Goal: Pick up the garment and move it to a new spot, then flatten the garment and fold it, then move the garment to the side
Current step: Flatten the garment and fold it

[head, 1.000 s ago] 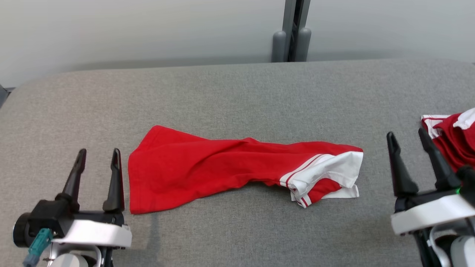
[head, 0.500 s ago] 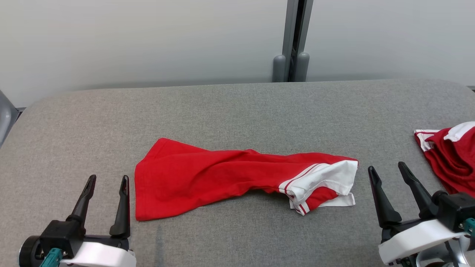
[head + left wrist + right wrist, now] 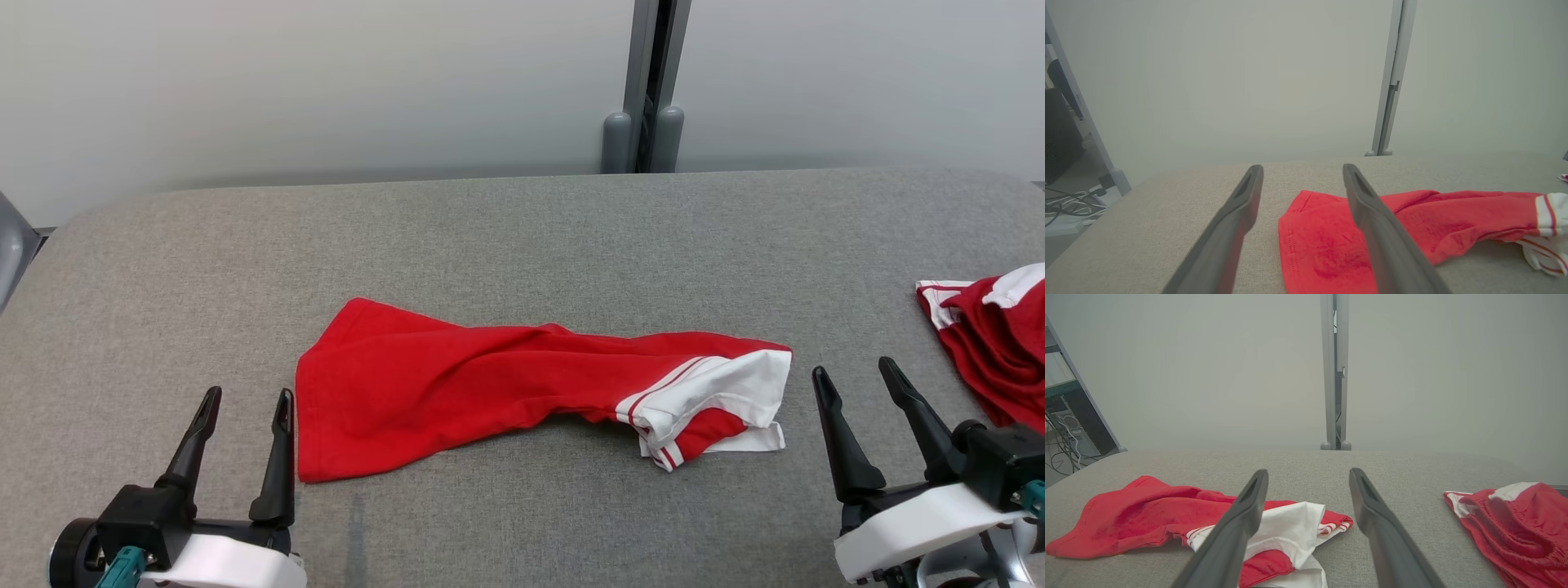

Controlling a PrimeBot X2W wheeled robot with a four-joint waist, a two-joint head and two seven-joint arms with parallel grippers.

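Observation:
A red garment (image 3: 457, 384) with a white, red-striped end lies rumpled and stretched across the middle of the grey table (image 3: 522, 237). It also shows as the red garment (image 3: 1331, 241) in the left wrist view and the garment (image 3: 1147, 516) in the right wrist view. My left gripper (image 3: 249, 404) is open just left of the garment's red hem, empty. My right gripper (image 3: 857, 376) is open a little right of the white end, empty. In the wrist views the left gripper (image 3: 1302, 169) and right gripper (image 3: 1308, 473) show nothing between their fingers.
A second red and white garment (image 3: 992, 335) lies bunched at the table's right edge, close to my right gripper; it is the bunched garment (image 3: 1511, 522) in the right wrist view. A grey post (image 3: 649, 82) stands behind the table against the pale wall.
The head camera tilted up, so the whole scene slid down in view. Both grippers now sit lower and nearer the front edge, the right one clear of the side garment. The garment lies unchanged.

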